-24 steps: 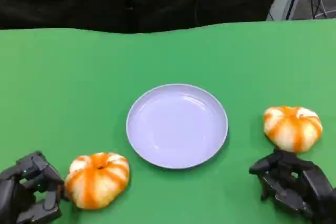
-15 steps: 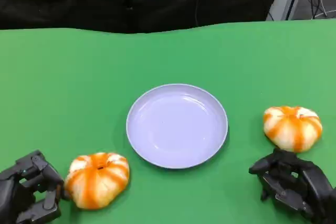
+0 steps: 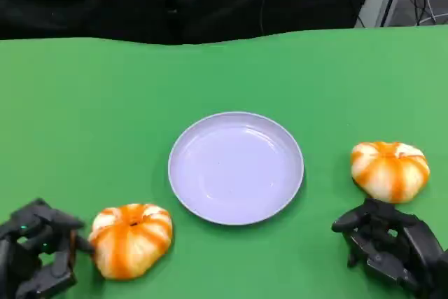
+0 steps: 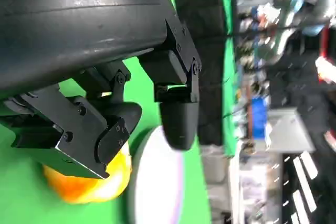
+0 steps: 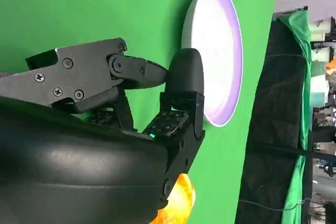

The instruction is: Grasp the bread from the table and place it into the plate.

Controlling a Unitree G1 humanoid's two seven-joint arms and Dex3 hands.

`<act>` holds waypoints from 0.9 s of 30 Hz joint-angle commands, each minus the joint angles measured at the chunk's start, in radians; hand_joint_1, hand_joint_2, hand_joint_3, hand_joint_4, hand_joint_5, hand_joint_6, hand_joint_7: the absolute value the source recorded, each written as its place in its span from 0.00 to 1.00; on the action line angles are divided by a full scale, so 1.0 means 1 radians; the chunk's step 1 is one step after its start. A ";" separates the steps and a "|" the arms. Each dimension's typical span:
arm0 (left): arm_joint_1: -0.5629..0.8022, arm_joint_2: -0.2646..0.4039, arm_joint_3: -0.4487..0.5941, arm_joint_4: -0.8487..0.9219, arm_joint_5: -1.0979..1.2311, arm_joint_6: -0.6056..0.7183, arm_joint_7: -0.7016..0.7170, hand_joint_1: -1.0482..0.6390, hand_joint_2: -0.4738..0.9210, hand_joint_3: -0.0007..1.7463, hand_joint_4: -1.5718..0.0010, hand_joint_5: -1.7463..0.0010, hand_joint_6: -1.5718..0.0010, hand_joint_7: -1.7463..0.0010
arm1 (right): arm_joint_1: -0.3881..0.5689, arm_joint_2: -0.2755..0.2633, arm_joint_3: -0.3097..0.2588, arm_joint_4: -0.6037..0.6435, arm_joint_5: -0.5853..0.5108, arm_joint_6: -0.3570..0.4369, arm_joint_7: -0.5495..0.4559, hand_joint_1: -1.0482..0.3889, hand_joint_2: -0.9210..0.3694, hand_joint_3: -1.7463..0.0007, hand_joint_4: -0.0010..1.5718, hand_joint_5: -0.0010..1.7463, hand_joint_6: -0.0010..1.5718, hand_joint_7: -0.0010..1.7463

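Near left, I see my left hand (image 3: 35, 246) with fingers (image 3: 63, 262) slightly open, holding nothing, just beside the left bread (image 3: 130, 239) on the green tabletop (image 3: 105, 117). Near right, my right hand (image 3: 392, 246) is closed and empty, just short of the right bread (image 3: 390, 170). Farther, at centre, the plate (image 3: 236, 167) holds nothing.

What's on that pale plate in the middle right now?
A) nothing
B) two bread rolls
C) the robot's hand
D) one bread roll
A: the plate is bare; one bread roll lies on the green table by the left hand, the other roll by the right hand.
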 commanded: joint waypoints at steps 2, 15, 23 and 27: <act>0.016 0.007 0.015 -0.037 -0.063 0.079 -0.067 0.63 0.72 0.51 0.43 0.99 0.45 0.99 | 0.008 -0.024 0.000 0.012 -0.010 0.016 -0.010 0.53 0.00 0.75 0.41 1.00 0.47 0.62; 0.023 0.016 0.025 -0.037 -0.071 0.117 -0.107 0.56 0.93 0.10 0.64 1.00 0.63 1.00 | 0.005 -0.022 -0.004 0.017 0.002 0.023 0.006 0.53 0.00 0.75 0.42 1.00 0.47 0.62; 0.082 0.118 -0.067 -0.088 0.444 -0.087 0.309 0.16 1.00 0.07 0.70 1.00 0.71 0.99 | 0.007 -0.023 -0.003 0.014 0.000 0.021 0.005 0.54 0.00 0.75 0.42 1.00 0.47 0.62; 0.129 0.158 -0.116 -0.208 0.662 -0.040 0.494 0.13 1.00 0.09 0.70 1.00 0.71 0.99 | 0.007 -0.022 -0.002 0.014 -0.002 0.019 -0.001 0.54 0.00 0.75 0.42 1.00 0.47 0.62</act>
